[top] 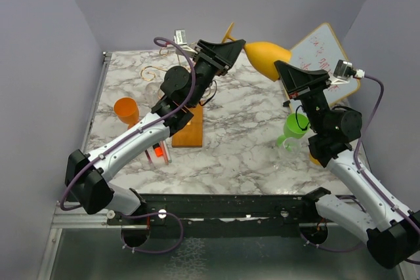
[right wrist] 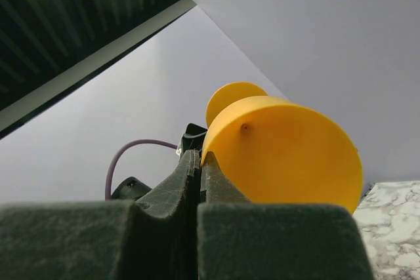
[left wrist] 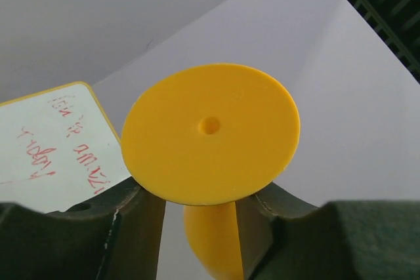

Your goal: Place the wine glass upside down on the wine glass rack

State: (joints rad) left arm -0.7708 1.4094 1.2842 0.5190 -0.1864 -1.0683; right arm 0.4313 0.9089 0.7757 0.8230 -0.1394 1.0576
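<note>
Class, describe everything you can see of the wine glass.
The wine glass is plain yellow-orange, opaque and plastic-looking. It has a flat round foot with a small central dimple, a short stem and a tapered bowl. It hangs sideways in the air. The right gripper has its jaws shut on the bowl's rim. The left gripper has its jaws either side of the stem; whether they grip is unclear.

The wine glass (top: 266,57) hangs above the table's (top: 249,142) back, right of the rack (top: 189,132), whiteboard (top: 325,50) behind.
</note>
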